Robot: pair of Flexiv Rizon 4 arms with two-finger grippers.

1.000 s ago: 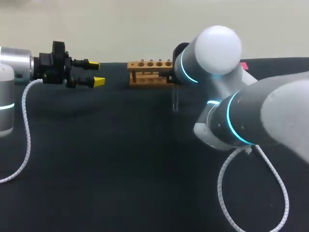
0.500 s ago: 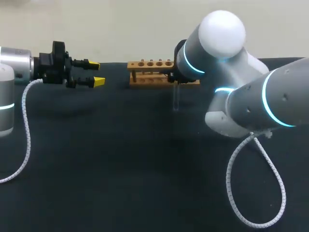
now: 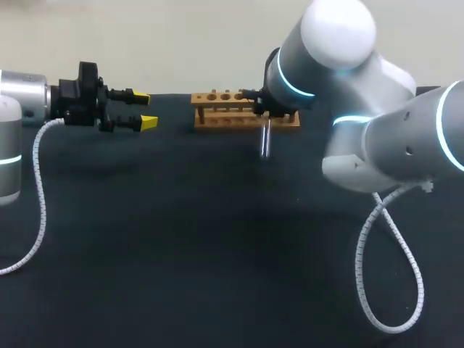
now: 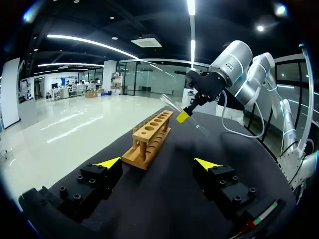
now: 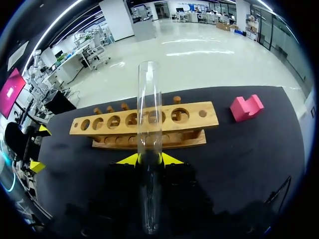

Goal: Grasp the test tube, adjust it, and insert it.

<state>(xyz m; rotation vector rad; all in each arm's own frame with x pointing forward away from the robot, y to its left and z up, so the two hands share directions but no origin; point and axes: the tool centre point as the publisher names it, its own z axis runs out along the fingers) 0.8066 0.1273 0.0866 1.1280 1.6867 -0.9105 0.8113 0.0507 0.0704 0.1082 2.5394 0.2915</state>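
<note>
While our left gripper hangs spread, we pinch the tube in our right gripper — near the rack.

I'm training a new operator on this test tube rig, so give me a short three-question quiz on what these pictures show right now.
1. True or false: the clear glass test tube already stands in the wooden rack with a row of round holes.
2. The left gripper is: A, open and empty; B, shut on the tube; C, shut on the rack.
3. What small thing lies beside one end of the rack?

Key:
1. False. The right gripper holds the tube outside the rack.
2. A.
3. A small pink block.
</note>
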